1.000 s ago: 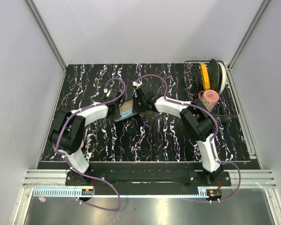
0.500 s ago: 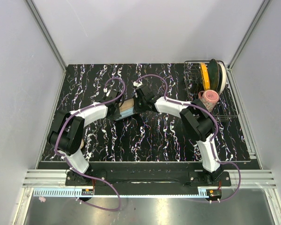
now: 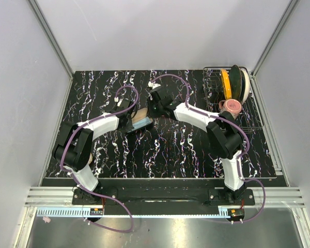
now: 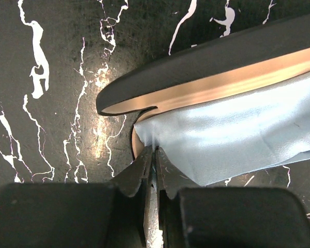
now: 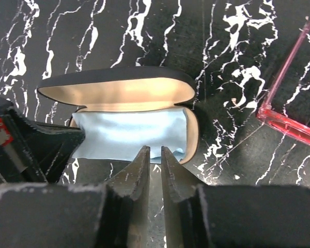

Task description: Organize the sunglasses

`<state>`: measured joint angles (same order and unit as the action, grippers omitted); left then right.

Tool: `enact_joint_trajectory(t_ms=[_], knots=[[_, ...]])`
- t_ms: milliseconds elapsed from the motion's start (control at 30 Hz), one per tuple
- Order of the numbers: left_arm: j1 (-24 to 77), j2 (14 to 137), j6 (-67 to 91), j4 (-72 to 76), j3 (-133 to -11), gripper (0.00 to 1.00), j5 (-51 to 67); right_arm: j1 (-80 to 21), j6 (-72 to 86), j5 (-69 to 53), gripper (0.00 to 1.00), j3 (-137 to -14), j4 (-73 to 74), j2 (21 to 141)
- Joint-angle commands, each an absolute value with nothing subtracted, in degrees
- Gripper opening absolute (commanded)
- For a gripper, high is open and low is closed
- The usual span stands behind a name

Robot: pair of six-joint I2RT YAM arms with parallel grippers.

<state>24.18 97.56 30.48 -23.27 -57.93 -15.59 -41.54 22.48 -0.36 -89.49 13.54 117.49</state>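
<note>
On the black, white-veined surface (image 5: 237, 31), near its middle, I have the black case (image 5: 119, 95) lying open with its tan lining showing. The light blue cloth (image 5: 129, 134) is spread inside the lower half, and part of it spills over the rim onto the surface.

My left end effector (image 4: 155, 155) sits at one end of the case. Its fingers are pressed almost together, pinching the edge of the cloth right at the case rim.

My right end effector (image 5: 155, 155) hangs over the long side of the case, tips pointing at the cloth's near edge. Its fingers are parted by only a narrow slit, and I see nothing clamped between them.

The sunglasses (image 5: 287, 121) lie on the surface outside the case, beside its rounded end, at the right edge of the right wrist view. I can see only part of the pink frame and one slim arm. In the overhead view I cannot make them out.

A wire rack (image 3: 248, 124) with plates stands at the far right corner, well apart from the case.
</note>
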Motion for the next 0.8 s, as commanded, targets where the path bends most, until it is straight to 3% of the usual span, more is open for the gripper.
enact_joint_trajectory(t_ms=[0,767], knots=[[24.43,95.45,30.59,-23.38,-57.48,0.11,-18.02,-42.01,20.83,-4.65,0.21,-93.33,12.57,117.59],[24.7,94.4,30.94,-22.85,-57.22,0.18,-17.75,-42.54,18.02,-6.42,0.29,-91.58,13.62,125.33]])
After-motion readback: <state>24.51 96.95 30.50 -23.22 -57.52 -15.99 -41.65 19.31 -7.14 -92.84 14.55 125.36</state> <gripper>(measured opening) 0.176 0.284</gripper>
